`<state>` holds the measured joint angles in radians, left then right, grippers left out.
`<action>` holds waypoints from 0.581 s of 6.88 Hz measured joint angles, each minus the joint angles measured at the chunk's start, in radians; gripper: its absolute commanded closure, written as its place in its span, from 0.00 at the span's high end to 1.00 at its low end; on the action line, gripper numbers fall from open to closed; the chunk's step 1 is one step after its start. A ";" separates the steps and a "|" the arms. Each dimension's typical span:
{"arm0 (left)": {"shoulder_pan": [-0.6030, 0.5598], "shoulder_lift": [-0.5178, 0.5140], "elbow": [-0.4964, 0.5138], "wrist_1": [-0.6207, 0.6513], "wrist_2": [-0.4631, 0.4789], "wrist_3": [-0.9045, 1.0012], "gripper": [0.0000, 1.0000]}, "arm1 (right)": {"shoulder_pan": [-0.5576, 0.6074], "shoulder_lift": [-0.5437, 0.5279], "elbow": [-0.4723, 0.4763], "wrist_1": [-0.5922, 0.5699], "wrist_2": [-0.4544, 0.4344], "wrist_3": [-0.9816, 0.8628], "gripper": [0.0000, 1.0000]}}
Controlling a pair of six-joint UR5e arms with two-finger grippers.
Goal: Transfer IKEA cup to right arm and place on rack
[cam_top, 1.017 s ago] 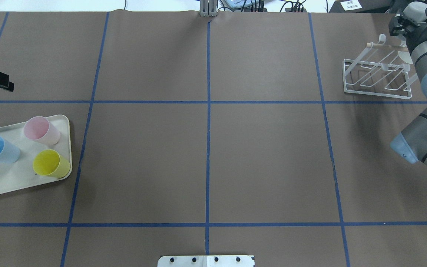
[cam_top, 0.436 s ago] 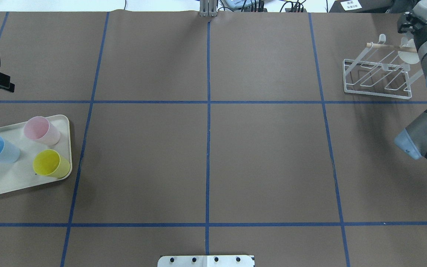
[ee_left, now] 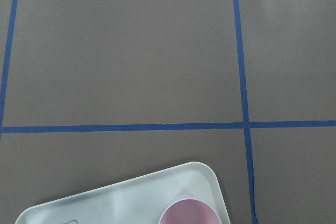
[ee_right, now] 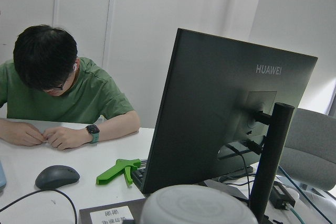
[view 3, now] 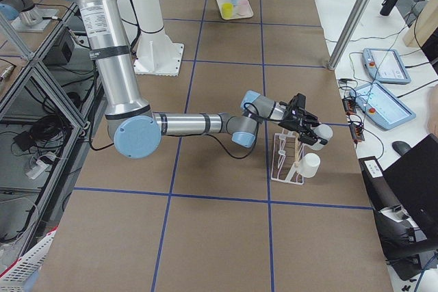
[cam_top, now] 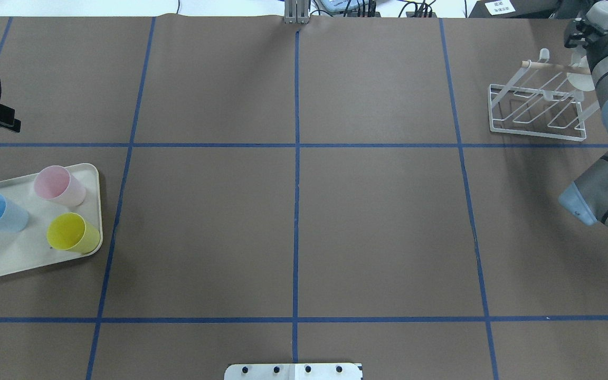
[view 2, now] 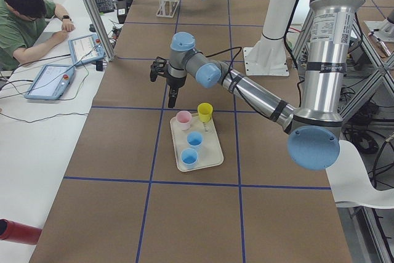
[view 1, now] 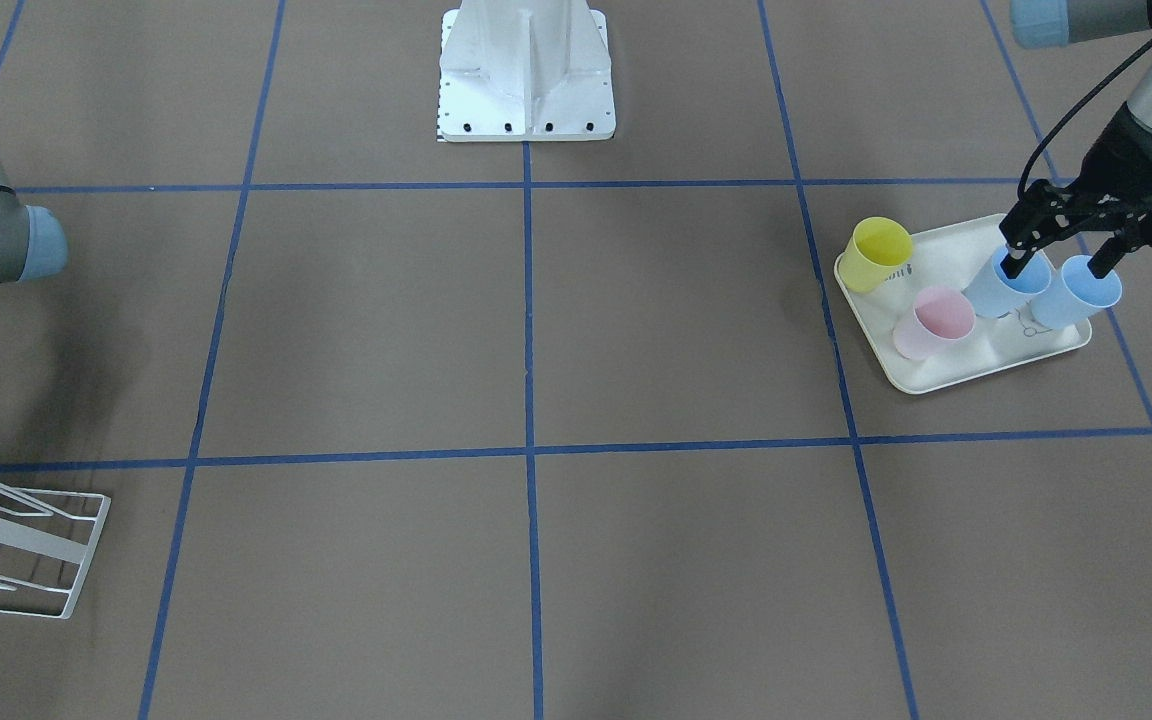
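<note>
Several IKEA cups stand on a cream tray (cam_top: 19,261): a pink cup (cam_top: 59,184), a yellow cup (cam_top: 73,233) and two blue cups (view 1: 1001,285) (view 1: 1076,292). My left gripper (view 1: 1056,267) hangs open and empty in the air by the tray's far side, clear of every cup. The white wire rack (cam_top: 536,112) stands at the far right with white cups (view 3: 311,164) (view 3: 321,132) on its prongs. My right gripper (view 3: 303,126) is at the rack's top by the upper white cup; it is partly closed, most likely on that cup.
A person in a green shirt (view 2: 28,20) sits at the side bench with tablets (view 2: 52,81). The robot's base plate (view 1: 526,90) sits at mid-table. Blue tape lines (cam_top: 296,158) cross the brown table cover. A monitor (ee_right: 220,114) fills the right wrist view.
My right wrist has shifted only slightly and is still at the rack's top. The left gripper has drifted slightly. The cups on the tray have not moved.
</note>
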<state>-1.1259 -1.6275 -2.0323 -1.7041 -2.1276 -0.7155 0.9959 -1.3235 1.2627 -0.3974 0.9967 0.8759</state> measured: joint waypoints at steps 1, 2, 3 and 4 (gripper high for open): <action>0.000 0.000 0.000 -0.001 0.000 0.000 1.00 | -0.001 0.009 -0.015 0.001 0.000 0.000 0.00; 0.000 0.000 0.000 -0.002 0.000 0.001 1.00 | -0.003 0.013 -0.023 0.000 0.000 0.000 0.00; 0.000 0.000 0.000 -0.003 0.000 0.001 1.00 | -0.007 0.014 -0.028 0.000 0.000 0.000 0.00; 0.000 0.000 0.000 -0.003 0.000 0.001 1.00 | -0.013 0.014 -0.030 0.001 0.000 0.000 0.00</action>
<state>-1.1260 -1.6273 -2.0323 -1.7072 -2.1276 -0.7144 0.9825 -1.3092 1.2328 -0.3966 0.9968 0.8759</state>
